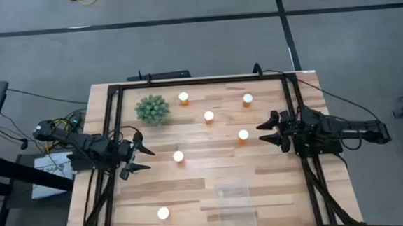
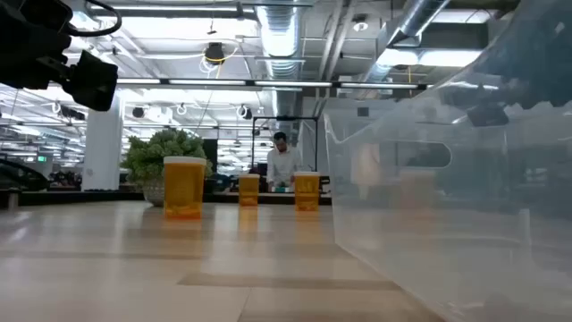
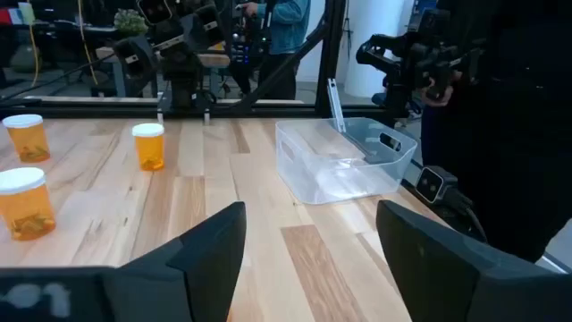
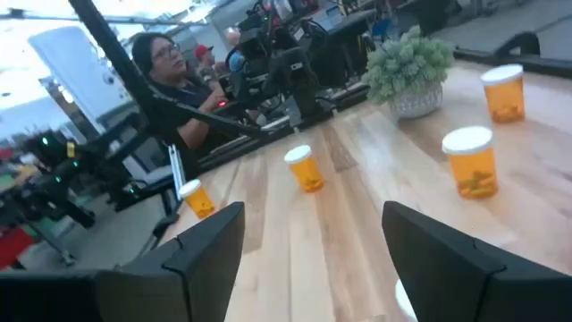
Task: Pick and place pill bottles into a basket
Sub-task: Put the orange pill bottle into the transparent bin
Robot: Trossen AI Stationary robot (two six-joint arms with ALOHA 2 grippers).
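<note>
Six orange pill bottles with white caps stand upright on the wooden table: two at the far side, two in the middle, one left of centre and one near the front. The clear basket stands empty at the front and also shows in the left wrist view. My left gripper is open and empty, left of the bottle left of centre. My right gripper is open and empty, just right of a middle bottle.
A spiky green plant stands at the far left of the table. A black metal frame runs around the table's edges. People show in the room beyond the table.
</note>
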